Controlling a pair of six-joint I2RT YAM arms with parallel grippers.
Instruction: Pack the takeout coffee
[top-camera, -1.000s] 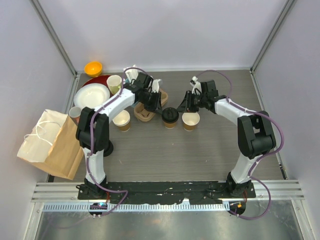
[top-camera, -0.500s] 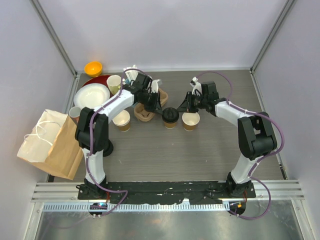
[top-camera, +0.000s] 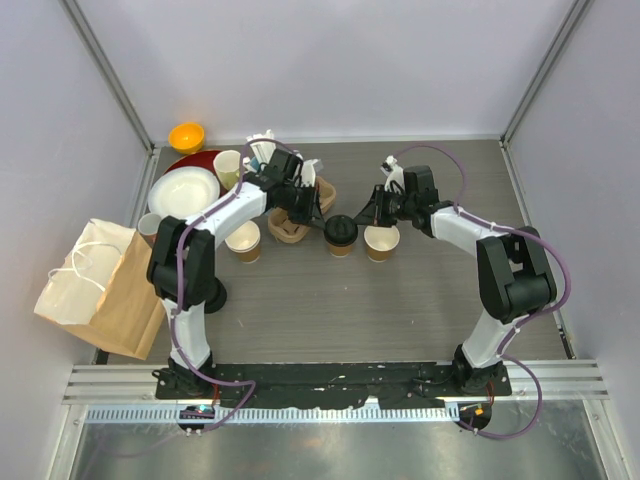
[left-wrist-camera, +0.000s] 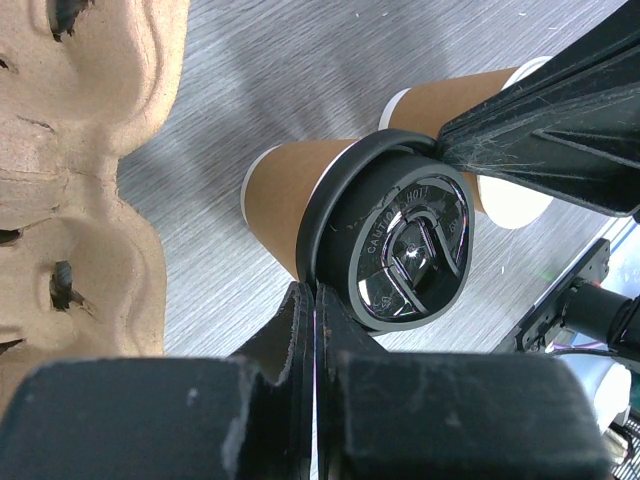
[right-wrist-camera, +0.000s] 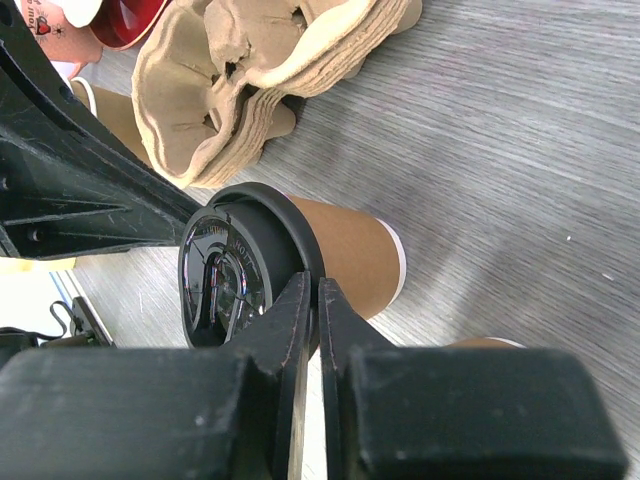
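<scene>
Both pairs of jaws closed, we rest left gripper and right gripper against opposite edges of the black lid on the kraft cup between them, while the open cup beside the right jaws lacks a lid and the pulp carrier beside the left jaws holds no cup.

Grey wood-grain table; plain white walls on three sides; metal rail along near edge
</scene>
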